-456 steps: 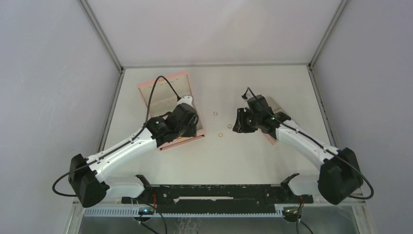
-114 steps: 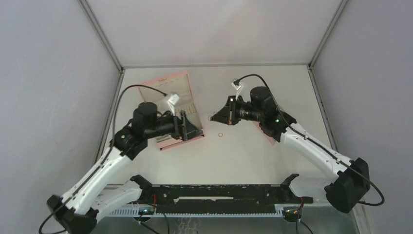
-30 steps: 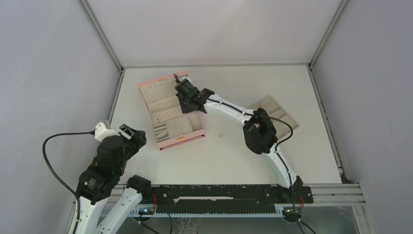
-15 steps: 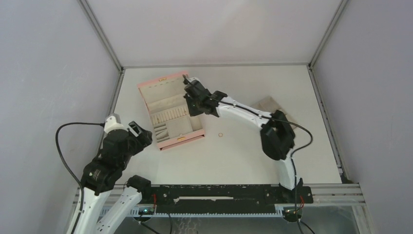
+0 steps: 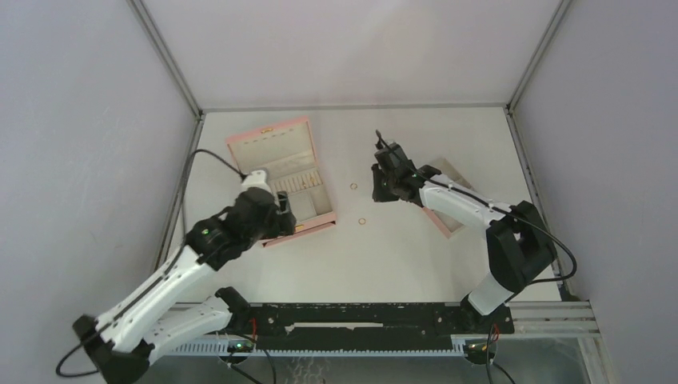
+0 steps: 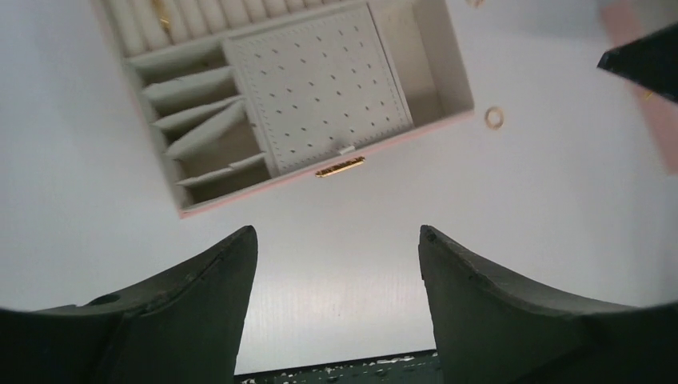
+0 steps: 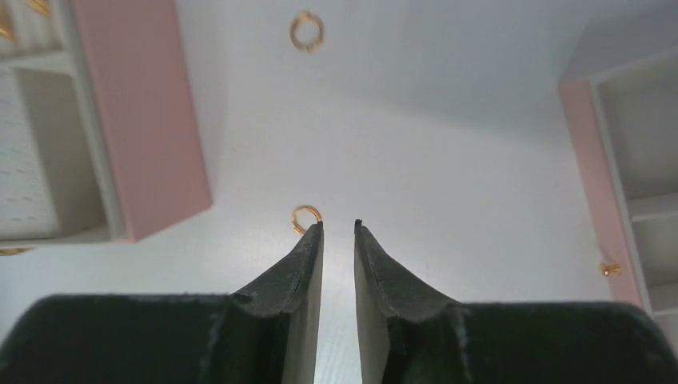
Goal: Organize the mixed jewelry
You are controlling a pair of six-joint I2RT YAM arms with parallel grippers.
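— Black, both fingers of the right end effector: nearly pressed together, only a slim gap, nothing pinched.
— And just past the tips?
— One orange-copper near ring, flat on the white table, lined up beyond one fingertip in the wrist view; touching or not, impossible to tell. From above, set a little apart to the left of that end effector.
— Further out?
— One far ring, same colour, also flat on the table, well clear of the tips. Both between the pink box and the pink-edged beige tray.
— Left side now.
— Spread wide, the left end effector, empty, hanging above the table by the box's front wall. Just off the box's front right corner, the same near ring.
— Any markings on the box?
— A small gold clasp on the front wall; beige lining, a dotted panel, slanted dividers, a row of rolled slots with a gold glint, too cropped to name.
— And the tray?
— Open compartments, partly under the right arm from above, with a tiny gold bit by its pink wall.
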